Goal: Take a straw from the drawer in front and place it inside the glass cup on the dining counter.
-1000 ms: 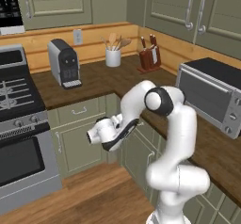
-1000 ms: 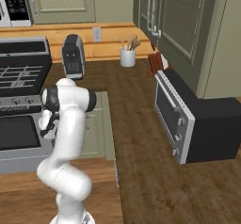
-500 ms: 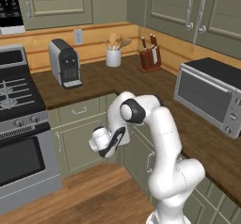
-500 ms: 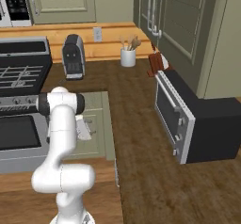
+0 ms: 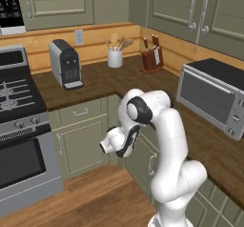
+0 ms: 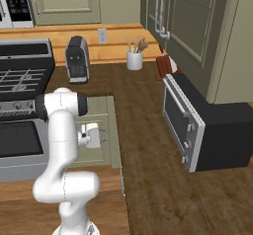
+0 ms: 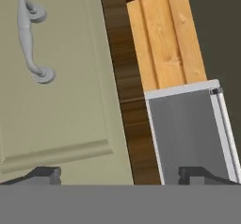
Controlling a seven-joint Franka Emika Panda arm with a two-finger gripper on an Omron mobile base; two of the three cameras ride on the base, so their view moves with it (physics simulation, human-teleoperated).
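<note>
Sage-green cabinetry wraps this kitchen corner under a dark wood desk point(image 5: 102, 80), and the drawer point(image 5: 78, 112) sits shut just below the desk edge, on the toaster oven's side. The straw, judging by the task, lies inside it, hidden behind the closed front. The step in hand is the approach to open the drawer. The gripper point(image 5: 107, 145) hangs low in front of the cabinets, near the drawer front but apart from it. The fingers point(image 7: 44, 173) stand wide open and hold nothing. In the hand view a panelled green front with a small curved handle point(image 7: 30, 42) faces the gripper, rolled sideways; it is probably the drawer's. The next move calls for bringing the fingers around that handle, closing on it and pulling straight out. Little stands in the way, though the bent arm crowds the cabinet fronts. On the desk, well clear of the work, stand a coffee machine point(image 5: 66, 64), a utensil crock point(image 5: 114, 56), a knife block point(image 5: 151, 59) and a toaster oven point(image 5: 214, 97).
</note>
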